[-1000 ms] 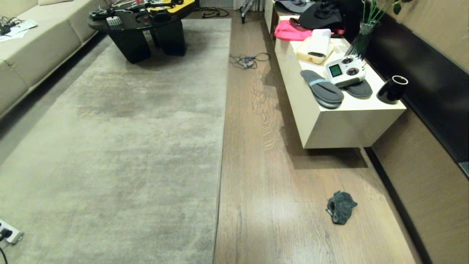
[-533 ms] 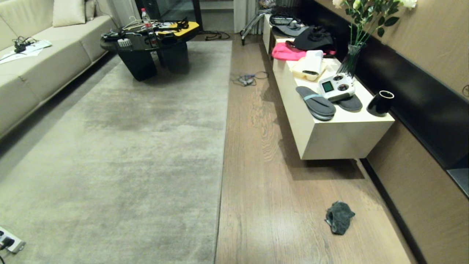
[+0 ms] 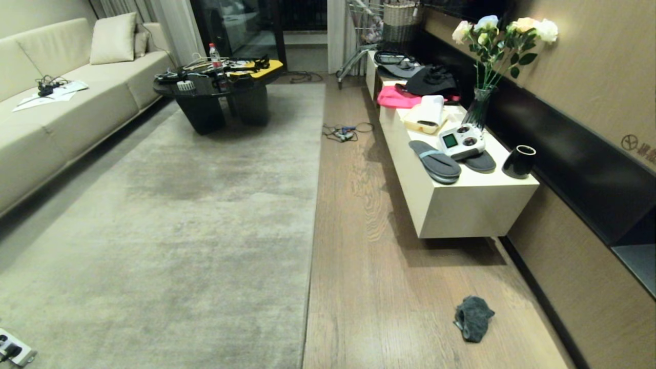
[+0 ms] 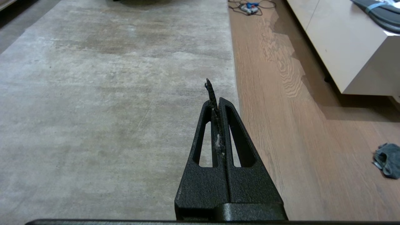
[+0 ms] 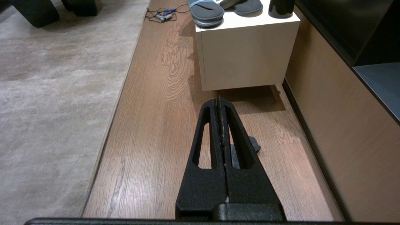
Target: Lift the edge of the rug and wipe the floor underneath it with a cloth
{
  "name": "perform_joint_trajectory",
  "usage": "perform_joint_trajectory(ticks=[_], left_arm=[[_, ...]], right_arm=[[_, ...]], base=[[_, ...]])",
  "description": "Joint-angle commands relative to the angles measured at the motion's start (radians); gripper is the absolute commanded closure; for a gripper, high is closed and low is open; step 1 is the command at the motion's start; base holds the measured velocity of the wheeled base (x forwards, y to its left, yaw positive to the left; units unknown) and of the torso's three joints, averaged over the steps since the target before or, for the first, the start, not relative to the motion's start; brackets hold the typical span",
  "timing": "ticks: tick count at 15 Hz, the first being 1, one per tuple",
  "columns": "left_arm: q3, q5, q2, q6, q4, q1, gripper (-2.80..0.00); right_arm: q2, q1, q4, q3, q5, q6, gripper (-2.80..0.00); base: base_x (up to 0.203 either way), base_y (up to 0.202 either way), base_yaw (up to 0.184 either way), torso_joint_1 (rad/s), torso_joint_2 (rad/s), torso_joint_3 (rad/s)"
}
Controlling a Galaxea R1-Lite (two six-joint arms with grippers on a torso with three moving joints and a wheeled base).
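The rug edge runs straight away from me, where the pale grey rug meets the wood-plank floor. A small dark grey-green cloth lies crumpled on the floor near the right wall. Neither gripper shows in the head view. In the left wrist view my left gripper hangs shut over the rug just inside the rug edge, holding nothing, and the cloth lies far off to its side. My right gripper is shut and empty above the floor, with the cloth partly hidden behind its fingers.
A low white cabinet with slippers, a controller, a black cup and a vase lines the right wall. Loose cables lie on the floor farther ahead. A black coffee table stands on the rug's far end, a sofa at left, a power strip at near left.
The whole head view has tilted upward, so the scene sits lower in the picture and more of the far room shows. The cloth and the rug have not moved.
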Motion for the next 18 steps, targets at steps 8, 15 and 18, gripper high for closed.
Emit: perform_joint_trajectory(ticks=[8, 15, 18], left_arm=[[0.000, -0.001, 0.001, -0.001, -0.002, 0.000, 0.00], [0.000, -0.001, 0.001, -0.001, -0.002, 0.000, 0.00], [0.000, -0.001, 0.001, -0.001, -0.002, 0.000, 0.00]], right_arm=[[0.002, 0.001, 0.000, 0.000, 0.000, 0.000, 0.00], [0.002, 0.000, 0.000, 0.000, 0.000, 0.000, 0.00], [0.002, -0.001, 0.000, 0.000, 0.000, 0.000, 0.00]], base=[[0.000, 0.000, 0.000, 0.000, 0.00, 0.025], [0.000, 0.000, 0.000, 0.000, 0.00, 0.000], [0.000, 0.000, 0.000, 0.000, 0.00, 0.000]])
